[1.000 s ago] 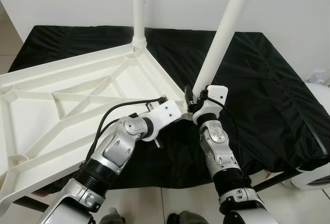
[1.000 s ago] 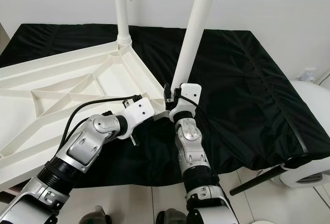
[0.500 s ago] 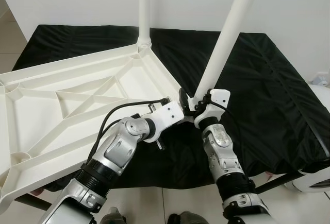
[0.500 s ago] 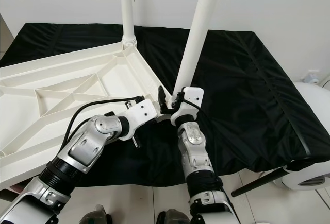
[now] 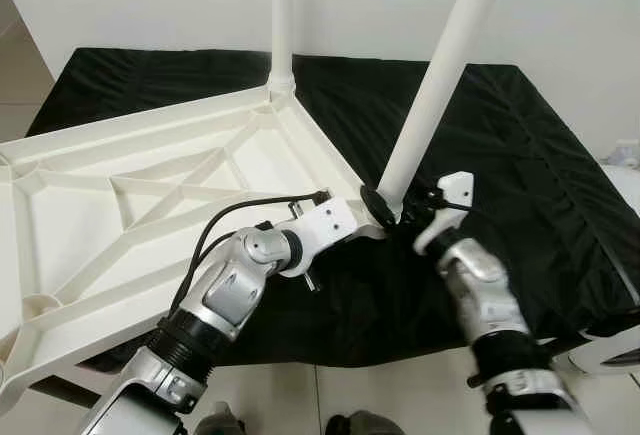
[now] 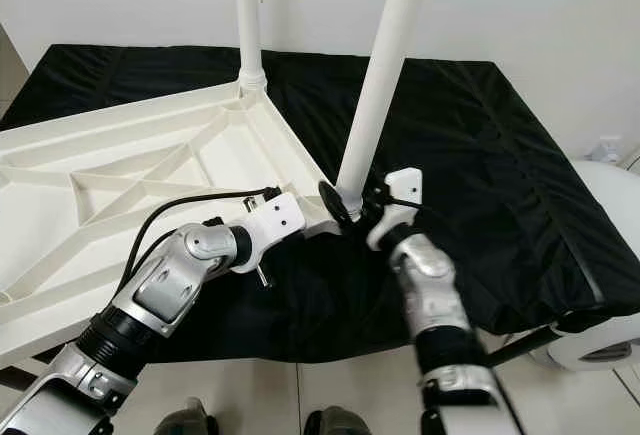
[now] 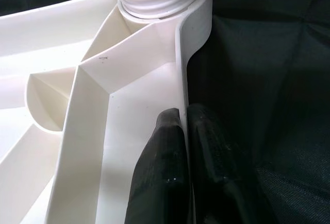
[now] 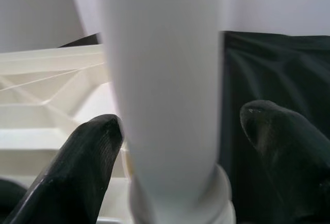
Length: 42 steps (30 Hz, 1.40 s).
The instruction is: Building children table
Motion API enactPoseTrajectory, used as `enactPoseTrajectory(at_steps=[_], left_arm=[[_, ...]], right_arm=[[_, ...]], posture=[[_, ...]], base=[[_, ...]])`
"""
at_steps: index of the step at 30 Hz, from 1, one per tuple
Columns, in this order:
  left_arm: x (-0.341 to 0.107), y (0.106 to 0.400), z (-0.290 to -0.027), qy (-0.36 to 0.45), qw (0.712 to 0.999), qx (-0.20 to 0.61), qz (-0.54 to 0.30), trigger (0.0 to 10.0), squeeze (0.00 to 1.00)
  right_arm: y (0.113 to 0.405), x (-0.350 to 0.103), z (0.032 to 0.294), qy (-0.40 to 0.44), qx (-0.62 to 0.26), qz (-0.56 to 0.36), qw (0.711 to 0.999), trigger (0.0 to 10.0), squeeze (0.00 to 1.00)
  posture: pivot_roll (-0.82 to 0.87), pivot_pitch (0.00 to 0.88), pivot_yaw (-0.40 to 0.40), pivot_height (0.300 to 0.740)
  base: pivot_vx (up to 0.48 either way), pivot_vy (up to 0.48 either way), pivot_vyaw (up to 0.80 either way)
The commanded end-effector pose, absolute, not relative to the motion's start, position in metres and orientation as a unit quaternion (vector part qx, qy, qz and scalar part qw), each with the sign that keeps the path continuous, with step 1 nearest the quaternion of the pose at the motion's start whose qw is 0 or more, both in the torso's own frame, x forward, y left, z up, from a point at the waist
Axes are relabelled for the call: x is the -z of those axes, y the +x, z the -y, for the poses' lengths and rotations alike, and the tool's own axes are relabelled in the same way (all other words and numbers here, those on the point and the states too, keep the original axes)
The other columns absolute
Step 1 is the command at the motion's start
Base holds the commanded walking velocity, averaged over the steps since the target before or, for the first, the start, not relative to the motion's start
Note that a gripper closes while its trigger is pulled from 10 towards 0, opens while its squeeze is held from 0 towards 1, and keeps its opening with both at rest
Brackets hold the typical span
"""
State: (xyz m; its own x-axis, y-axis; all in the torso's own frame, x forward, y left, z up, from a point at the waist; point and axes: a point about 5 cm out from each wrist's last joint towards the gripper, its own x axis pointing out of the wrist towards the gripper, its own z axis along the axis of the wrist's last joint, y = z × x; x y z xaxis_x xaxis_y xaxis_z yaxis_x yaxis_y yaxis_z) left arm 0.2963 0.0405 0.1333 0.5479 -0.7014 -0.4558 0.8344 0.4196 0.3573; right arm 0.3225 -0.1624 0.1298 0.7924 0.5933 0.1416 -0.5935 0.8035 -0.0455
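One tool (image 5: 392, 210) now off leg (image 5: 437, 80)

Both arms are brushed silver metal in rounded segments, with ribbed black collars near the elbows. The left hand (image 5: 352, 217) sits in a white housing dotted with small screws, a black cable looping to it. The right hand (image 5: 400, 210) has glossy black fingers (image 8: 82, 167).

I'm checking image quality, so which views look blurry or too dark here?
Head views: evenly lit, sharp except for the moving right arm. Right wrist view: the table leg and the fingers are soft, too close to focus. Left wrist view: sharp on the tabletop rim, black cloth dim.
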Motion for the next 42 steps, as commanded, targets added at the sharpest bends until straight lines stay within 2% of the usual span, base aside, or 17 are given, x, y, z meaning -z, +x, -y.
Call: enactPoseTrajectory(at_steps=[1,9,18,19,20,21,35,36,37,42], left_arm=[[-0.145,0.297,-0.032,0.283,0.833,0.468,-0.087,10.0,0.00],[-0.146,0.297,-0.032,0.285,0.831,0.470,-0.084,10.0,0.00],[-0.146,0.297,-0.034,0.286,0.833,0.466,-0.085,10.0,0.00],[-0.146,0.297,-0.034,0.286,0.833,0.465,-0.085,10.0,0.00],[-0.146,0.297,-0.034,0.286,0.833,0.465,-0.085,10.0,0.00],[-0.147,0.298,-0.034,0.286,0.834,0.465,-0.085,10.0,0.00],[-0.147,0.299,-0.033,0.287,0.832,0.467,-0.084,10.0,0.00],[-0.147,0.299,-0.033,0.287,0.832,0.467,-0.084,10.0,0.00],[-0.147,0.299,-0.033,0.287,0.832,0.467,-0.084,10.0,0.00],[-0.147,0.298,-0.033,0.286,0.832,0.468,-0.084,10.0,0.00]], right_arm=[[0.323,-0.126,0.159,0.005,-0.331,0.064,0.942,10.0,0.00],[0.338,-0.133,0.161,-0.022,-0.392,0.040,0.919,10.0,0.00],[0.342,-0.135,0.167,-0.031,-0.412,0.033,0.910,10.0,0.00],[0.342,-0.134,0.168,-0.034,-0.415,0.031,0.909,2.7,0.00],[0.342,-0.134,0.168,-0.034,-0.415,0.031,0.909,2.7,0.00],[0.342,-0.133,0.170,-0.032,-0.417,0.027,0.908,0.0,0.00],[0.339,-0.129,0.178,-0.039,-0.423,0.020,0.905,0.0,0.00],[0.339,-0.128,0.177,-0.038,-0.419,0.022,0.907,9.7,0.00],[0.339,-0.128,0.177,-0.034,-0.415,0.024,0.909,10.0,0.00],[0.340,-0.128,0.173,-0.022,-0.401,0.030,0.915,10.0,0.00]], posture=[[0.00,0.000,-0.061,0.740],[0.01,0.000,-0.056,0.740],[0.02,0.000,-0.064,0.740],[0.02,0.000,-0.064,0.740],[0.02,0.000,-0.064,0.740],[0.02,0.000,-0.064,0.740],[0.01,0.000,-0.057,0.740],[0.01,0.000,-0.058,0.740],[0.01,0.000,-0.058,0.740],[0.01,0.000,-0.059,0.740]], base=[[0.000,0.000,0.00],[0.000,0.000,0.00],[0.000,0.000,0.00],[0.000,0.000,0.00],[0.000,0.000,0.00],[0.000,0.000,0.00],[0.000,0.000,0.00],[0.000,0.000,0.00],[0.000,0.000,0.00],[0.000,0.000,0.00]])
